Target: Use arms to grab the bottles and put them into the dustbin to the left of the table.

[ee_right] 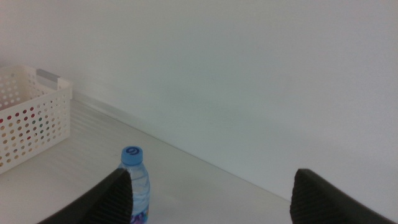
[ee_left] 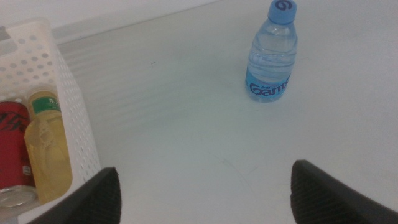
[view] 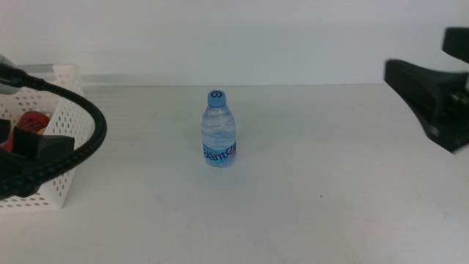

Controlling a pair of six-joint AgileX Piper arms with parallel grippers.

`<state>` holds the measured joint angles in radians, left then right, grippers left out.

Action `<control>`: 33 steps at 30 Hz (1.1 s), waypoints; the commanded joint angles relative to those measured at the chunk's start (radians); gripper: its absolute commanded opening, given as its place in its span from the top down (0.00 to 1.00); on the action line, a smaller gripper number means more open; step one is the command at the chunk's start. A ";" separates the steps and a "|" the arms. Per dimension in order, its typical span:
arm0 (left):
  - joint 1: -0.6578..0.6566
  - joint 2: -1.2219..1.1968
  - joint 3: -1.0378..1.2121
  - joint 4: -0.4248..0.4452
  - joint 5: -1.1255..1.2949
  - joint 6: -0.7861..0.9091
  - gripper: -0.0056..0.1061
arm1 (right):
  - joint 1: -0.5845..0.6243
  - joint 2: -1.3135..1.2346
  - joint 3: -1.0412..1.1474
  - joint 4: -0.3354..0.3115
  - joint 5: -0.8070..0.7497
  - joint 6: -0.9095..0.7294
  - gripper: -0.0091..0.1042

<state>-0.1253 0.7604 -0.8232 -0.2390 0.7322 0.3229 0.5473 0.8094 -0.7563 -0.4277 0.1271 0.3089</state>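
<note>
Black cable and the left gripper (view: 33,158) fill the near left corner, over the white dustbin (view: 62,125); its fingers (ee_left: 99,196) are spread wide and empty. Inside the dustbin lie the red cola can (ee_left: 13,155) and yellow tea bottle (ee_left: 48,149). On the plain white counter (view: 293,205) the water bottle (view: 218,128) stands upright, mid-surface. Raised at the right edge, the right gripper (view: 432,99) also has wide fingers. Behind is a bare pale wall (ee_right: 249,74).

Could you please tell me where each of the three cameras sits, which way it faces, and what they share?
Middle view: above the table, facing forward and down; left arm by the dustbin, right gripper at the right edge.
Left wrist view: over the open left gripper, facing tabletop and dustbin.
Right wrist view: over the open right gripper, facing the back wall.
All three show the water bottle.
</note>
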 commanded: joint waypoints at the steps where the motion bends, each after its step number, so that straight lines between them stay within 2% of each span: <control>1: -0.005 -0.005 -0.024 -0.022 -0.058 -0.008 0.16 | -0.016 -0.057 0.003 0.046 -0.047 -0.059 0.34; 5: -0.005 -0.005 -0.024 -0.022 -0.058 -0.008 0.16 | -0.076 -0.142 0.067 0.073 -0.045 -0.052 0.37; 10: -0.005 -0.005 -0.024 -0.022 -0.058 -0.008 0.16 | -0.151 -0.239 0.137 0.145 -0.005 -0.072 0.37; 17: -0.005 -0.005 -0.024 -0.022 -0.058 -0.008 0.16 | -0.212 -0.355 0.243 0.182 -0.005 -0.106 0.37; 28: -0.005 -0.005 -0.024 -0.022 -0.058 -0.008 0.16 | -0.207 -0.407 0.286 0.262 0.051 -0.137 0.37; 33: -0.005 -0.005 -0.024 -0.022 -0.058 -0.008 0.16 | -0.137 -0.386 0.283 0.298 0.051 -0.179 0.37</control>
<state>-0.1253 0.7604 -0.8232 -0.2390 0.7322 0.3229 0.3889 0.4064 -0.4390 -0.1331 0.2469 0.1563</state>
